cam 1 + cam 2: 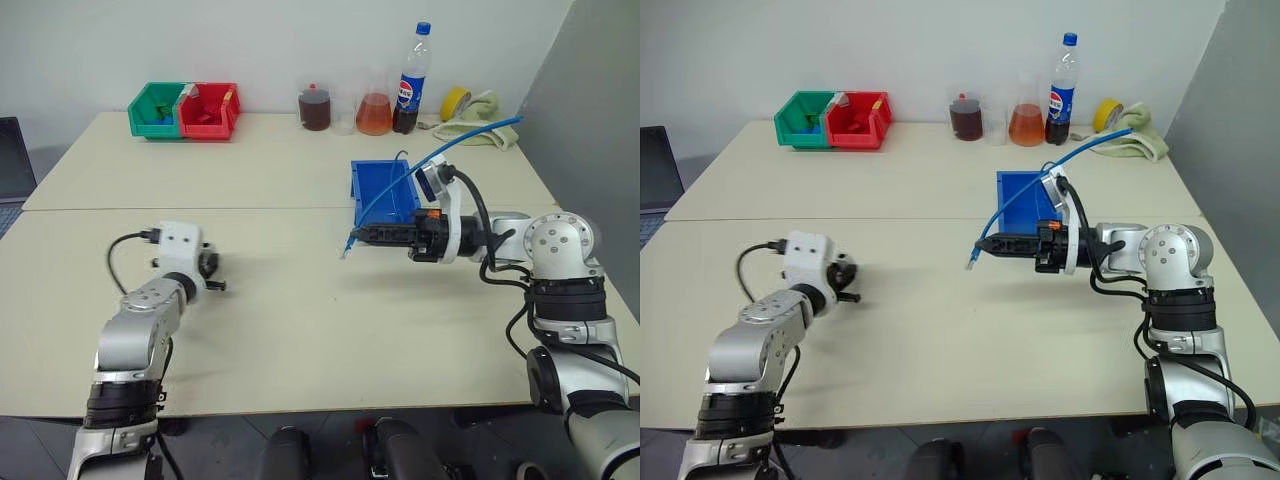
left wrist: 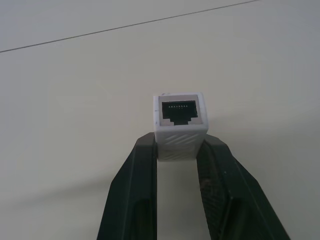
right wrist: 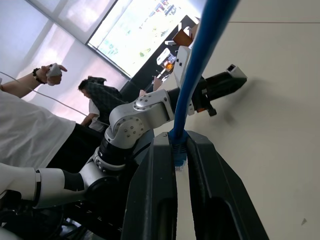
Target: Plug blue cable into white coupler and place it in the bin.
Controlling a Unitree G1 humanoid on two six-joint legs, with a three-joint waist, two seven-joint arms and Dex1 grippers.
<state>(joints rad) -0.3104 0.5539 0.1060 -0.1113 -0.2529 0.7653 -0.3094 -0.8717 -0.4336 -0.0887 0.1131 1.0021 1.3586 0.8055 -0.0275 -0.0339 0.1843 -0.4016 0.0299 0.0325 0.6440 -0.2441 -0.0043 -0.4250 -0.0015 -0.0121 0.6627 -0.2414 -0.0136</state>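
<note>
Left wrist view: white coupler (image 2: 180, 125) pinched between left end effector (image 2: 180, 150) fingertips.

Light-blue cable (image 1: 400, 185), white coupler (image 2: 180, 125) with ribbed side, bright-blue bin (image 1: 383, 190), green bin (image 1: 155, 110), red bin (image 1: 208, 112), beige table (image 1: 300, 320)

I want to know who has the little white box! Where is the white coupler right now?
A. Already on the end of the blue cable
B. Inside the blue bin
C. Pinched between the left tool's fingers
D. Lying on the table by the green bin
C: in the left wrist view the white coupler sits pinched between the left tool's two black fingers, its dark socket open and nothing plugged in.
</note>
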